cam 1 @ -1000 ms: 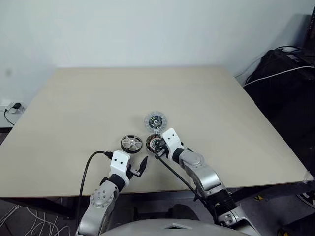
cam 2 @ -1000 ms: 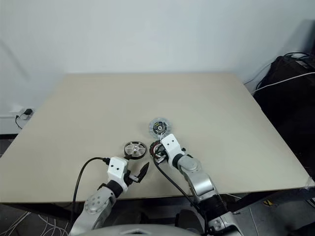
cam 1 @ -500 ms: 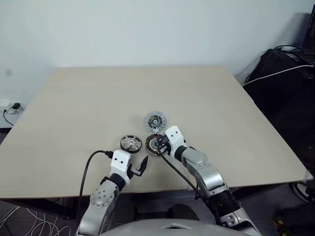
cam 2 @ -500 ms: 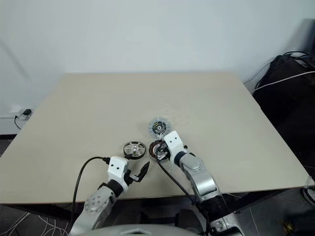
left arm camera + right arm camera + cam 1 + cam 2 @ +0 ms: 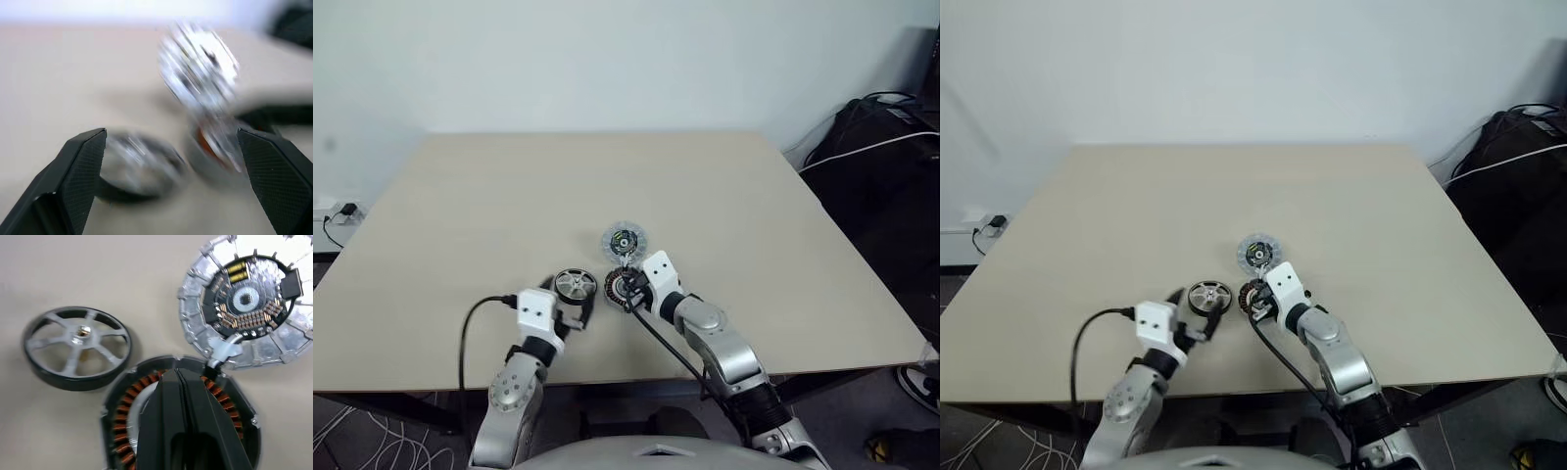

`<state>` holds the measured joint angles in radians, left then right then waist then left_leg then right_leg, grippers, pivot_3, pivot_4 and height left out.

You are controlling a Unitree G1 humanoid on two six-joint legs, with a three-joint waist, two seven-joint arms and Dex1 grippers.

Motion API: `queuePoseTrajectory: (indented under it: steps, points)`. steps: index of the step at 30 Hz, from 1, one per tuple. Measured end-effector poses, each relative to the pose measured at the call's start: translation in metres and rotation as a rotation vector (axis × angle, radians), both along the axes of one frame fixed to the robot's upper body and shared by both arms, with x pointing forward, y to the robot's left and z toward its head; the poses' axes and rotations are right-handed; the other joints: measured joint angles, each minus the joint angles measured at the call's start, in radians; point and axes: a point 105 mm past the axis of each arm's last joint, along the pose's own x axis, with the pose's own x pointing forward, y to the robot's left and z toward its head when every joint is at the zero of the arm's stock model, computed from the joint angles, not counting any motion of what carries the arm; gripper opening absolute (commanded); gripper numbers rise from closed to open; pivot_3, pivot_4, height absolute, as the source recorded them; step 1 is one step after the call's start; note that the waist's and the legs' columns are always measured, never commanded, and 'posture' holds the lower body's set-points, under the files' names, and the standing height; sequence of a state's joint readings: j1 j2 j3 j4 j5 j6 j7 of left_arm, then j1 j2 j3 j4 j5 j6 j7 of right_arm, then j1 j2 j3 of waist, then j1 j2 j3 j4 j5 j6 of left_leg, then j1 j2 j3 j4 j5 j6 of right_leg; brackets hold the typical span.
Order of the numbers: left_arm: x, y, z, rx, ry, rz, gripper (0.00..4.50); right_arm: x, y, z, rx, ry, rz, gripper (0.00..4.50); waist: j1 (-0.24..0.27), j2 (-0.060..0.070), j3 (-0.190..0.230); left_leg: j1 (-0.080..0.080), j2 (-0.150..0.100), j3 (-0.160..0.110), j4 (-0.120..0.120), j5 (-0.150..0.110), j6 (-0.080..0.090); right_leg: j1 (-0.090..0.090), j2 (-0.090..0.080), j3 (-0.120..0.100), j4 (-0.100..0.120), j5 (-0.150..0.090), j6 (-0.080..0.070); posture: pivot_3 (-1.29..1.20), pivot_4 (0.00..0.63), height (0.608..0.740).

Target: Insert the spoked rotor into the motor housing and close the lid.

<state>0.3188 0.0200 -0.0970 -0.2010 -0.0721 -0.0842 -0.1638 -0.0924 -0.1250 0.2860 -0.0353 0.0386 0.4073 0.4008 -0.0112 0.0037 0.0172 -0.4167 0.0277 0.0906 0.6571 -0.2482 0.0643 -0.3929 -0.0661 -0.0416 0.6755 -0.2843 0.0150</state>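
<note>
With my right claw (image 5: 178, 382) clenched over the motor housing (image 5: 623, 286) and my left claw (image 5: 171, 161) released around the spoked rotor (image 5: 575, 284) on the surface (image 5: 460, 215), I judge squaring the fingers on the black rim before closing advisable.

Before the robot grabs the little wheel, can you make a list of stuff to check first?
1. Left gripper open wide enough: ok, its fingers stand wide apart.
2. Spoked rotor lying flat and free on the table: ok.
3. Left gripper lined up with the rotor: ok, roughly; the rotor sits just ahead of its fingers.
4. Motor housing ready to take the rotor: not ok, the shut right gripper is over its middle.
5. Lid out of the way: ok, it lies beside the housing, green-and-black face up.
6. Right gripper actually touching the housing: cannot tell.
</note>
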Motion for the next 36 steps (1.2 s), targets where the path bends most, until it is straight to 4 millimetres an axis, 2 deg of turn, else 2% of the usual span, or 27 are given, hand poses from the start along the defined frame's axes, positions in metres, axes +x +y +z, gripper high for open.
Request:
queuePoseTrajectory:
  steps: [3,7,9,11,25,36]
  points:
    - [0.003,0.024,0.000,-0.033,0.012,0.119,4.50,-0.003,-0.006,0.005,0.004,-0.019,-0.010,0.02,0.000,0.000,0.000,0.000,0.000,0.000,0.000,0.000,0.000,0.000,0.001,0.000,0.000,0.000,0.000,0.00,0.000,0.740]
    - [-0.005,0.032,-0.028,-0.181,0.208,0.201,4.50,-0.007,-0.014,0.005,-0.002,-0.016,-0.033,0.02,0.000,-0.004,0.002,0.000,0.000,0.000,0.003,0.000,0.001,0.001,0.002,0.000,0.000,0.001,0.003,0.00,0.000,0.740]
    - [-0.009,0.027,-0.040,-0.271,0.302,0.190,4.50,-0.010,-0.016,0.006,0.003,-0.014,-0.040,0.02,-0.001,-0.007,0.004,0.000,0.000,0.000,0.004,0.000,0.001,0.002,0.003,0.000,0.000,0.001,0.004,0.00,0.000,0.740]
    - [-0.010,0.021,-0.042,-0.330,0.343,0.162,4.50,-0.011,-0.018,0.007,0.007,-0.016,-0.047,0.02,-0.002,-0.009,0.005,0.000,0.000,0.000,0.005,0.000,0.001,0.002,0.003,0.000,0.000,0.002,0.005,0.00,0.000,0.740]
    - [-0.009,0.001,-0.042,-0.509,0.439,0.061,4.50,-0.013,-0.021,0.005,0.012,0.001,-0.073,0.02,-0.001,-0.010,0.006,0.000,0.000,0.000,0.005,0.000,0.001,0.002,0.002,0.000,0.000,0.002,0.004,0.00,0.000,0.740]
    - [-0.006,-0.004,-0.039,-0.581,0.450,0.032,4.50,-0.029,-0.020,0.010,0.042,0.003,-0.010,0.02,-0.001,-0.010,0.006,0.000,0.000,0.000,0.004,0.000,0.000,0.002,0.002,0.000,-0.001,0.002,0.003,0.00,0.000,0.740]
